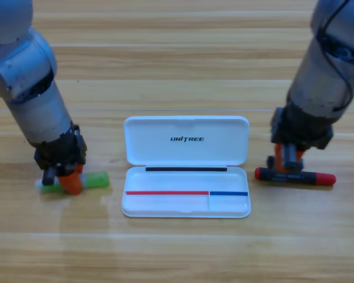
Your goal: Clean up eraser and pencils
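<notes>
In the middle of the wooden table [177, 71] lies one white case [186, 167], its lid thrown open toward the far side and its shallow tray on the near side.

Two pencils show, one on each side of the case. The green pencil [95, 180] lies flat on the left, running left to right, its right end close to the case's tray but not touching it. The left gripper [69, 180] points down onto the pencil's left half, orange jaws right at the barrel and covering part of it; whether they are spread or pinching the pencil I cannot tell, since the gripper body hides the gap. The grey left arm [32, 88] slants in from the far left corner.

The black pencil [295, 176] with red ends lies flat on the right, also running left to right, its left red tip just beside the tray's right edge. The right gripper [287, 163] stands over its middle from the far side, the jaw tips not gripping the barrel; whether they are closed, and how high they are, I cannot tell. The right arm [327, 59] comes down from the far right corner.

No eraser can be seen anywhere on the table.
</notes>
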Robot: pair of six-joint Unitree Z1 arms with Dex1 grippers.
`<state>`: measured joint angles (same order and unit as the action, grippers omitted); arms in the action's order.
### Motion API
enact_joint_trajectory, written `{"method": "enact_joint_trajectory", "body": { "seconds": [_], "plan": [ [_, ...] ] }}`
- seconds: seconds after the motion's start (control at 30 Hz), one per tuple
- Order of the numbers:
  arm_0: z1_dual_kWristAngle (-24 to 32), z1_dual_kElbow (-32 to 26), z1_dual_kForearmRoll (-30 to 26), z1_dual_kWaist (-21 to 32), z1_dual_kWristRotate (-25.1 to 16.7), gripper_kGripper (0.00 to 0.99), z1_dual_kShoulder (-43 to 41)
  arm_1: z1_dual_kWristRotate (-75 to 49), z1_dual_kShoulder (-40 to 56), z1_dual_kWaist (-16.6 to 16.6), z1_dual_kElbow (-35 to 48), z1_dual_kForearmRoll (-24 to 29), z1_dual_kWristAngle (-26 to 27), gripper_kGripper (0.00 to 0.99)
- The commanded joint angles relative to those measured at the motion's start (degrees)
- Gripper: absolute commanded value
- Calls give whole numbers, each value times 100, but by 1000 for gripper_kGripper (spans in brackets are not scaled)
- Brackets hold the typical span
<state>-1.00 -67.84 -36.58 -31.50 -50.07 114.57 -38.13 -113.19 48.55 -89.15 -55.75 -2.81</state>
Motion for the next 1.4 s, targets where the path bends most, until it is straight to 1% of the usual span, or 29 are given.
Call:
{"method": "enact_joint_trajectory", "body": {
  "seconds": [0.03, 0.1, 0.27, 0.4, 0.6, 0.87, 0.9, 0.93, 0.97, 1.0, 1.03, 1.13, 1.2, 1.3, 1.4],
  "plan": [
    [-198, 95, -16, -102, 32, 0, -66, -169, -801, 586, -278, -77, 307, 0],
    [-234, 16, -209, -102, -12, 0, -312, -169, -942, 656, -392, -77, 342, 0],
    [-234, -573, -1062, -119, -21, 0, -760, -257, -1302, 691, -665, -77, 333, 0],
    [-242, -775, -1422, -111, -73, 0, -1050, -300, -1513, 656, -876, -77, 246, 0],
    [-260, -731, -1519, -111, -100, 0, -1191, -380, -1662, 551, -1025, -77, 166, 0],
    [-251, -669, -1536, -111, -73, 0, -1288, -388, -1759, 516, -1078, -77, 158, 0],
    [-242, -669, -1545, -111, -73, 0, -1288, -388, -1759, 516, -1078, -77, 158, 189],
    [-242, -678, -1554, -111, -73, 0, -1296, -371, -1742, 516, -1078, -77, 149, 448],
    [-234, -687, -1563, -111, -73, 0, -1305, -353, -1724, 516, -1078, -77, 105, 727],
    [-234, -696, -1580, -111, -73, 0, -1305, -318, -1680, 507, -1069, -77, 61, 890],
    [-234, -704, -1598, -119, -73, 0, -1305, -309, -1601, 498, -1051, -77, 26, 925],
    [-234, -731, -1615, -128, -65, 0, -1305, -309, -1135, 437, -1007, -296, 8, 969],
    [-234, -757, -1624, -155, -47, 0, -1296, -318, -634, 357, -876, -402, 8, 983],
    [-234, -836, -1642, -251, -3, 0, -1270, -336, 218, 217, -463, -411, 26, 990],
    [-242, -1056, -1721, -480, 94, 0, -1209, -538, 781, -64, -58, -411, 175, 990]
  ]
}}
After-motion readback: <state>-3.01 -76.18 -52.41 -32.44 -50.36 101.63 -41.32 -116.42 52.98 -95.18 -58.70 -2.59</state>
